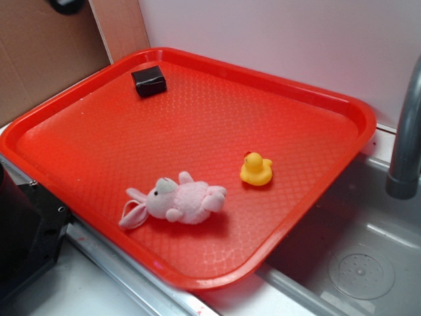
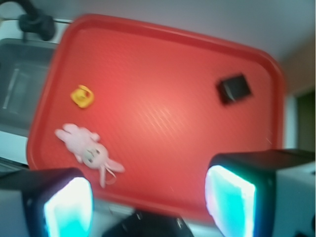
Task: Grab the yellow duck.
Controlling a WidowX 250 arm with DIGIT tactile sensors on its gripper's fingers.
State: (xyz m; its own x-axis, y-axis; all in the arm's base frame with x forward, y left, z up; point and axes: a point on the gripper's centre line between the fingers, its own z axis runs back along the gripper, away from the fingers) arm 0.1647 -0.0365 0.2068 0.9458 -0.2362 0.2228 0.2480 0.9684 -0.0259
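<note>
Gripper (image 2: 148, 197) wide open, empty, high over the red tray's (image 2: 163, 143) near edge.
In the wrist view, left to right: yellow duck (image 2: 82, 96) at 10 o'clock, pink bunny (image 2: 88, 150) just below it, black block (image 2: 234, 89) at 2. Swing toward 10, centre over the duck, clear of the bunny, before descending.

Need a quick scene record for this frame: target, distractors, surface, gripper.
target: yellow duck, upright on the tray, untouched
distractors: pink plush bunny lying on its back beside the duck, apart from it; black block at the far corner
surface: red tray, partly over a sink
gripper: open, above the tray edge, holding nothing
</note>
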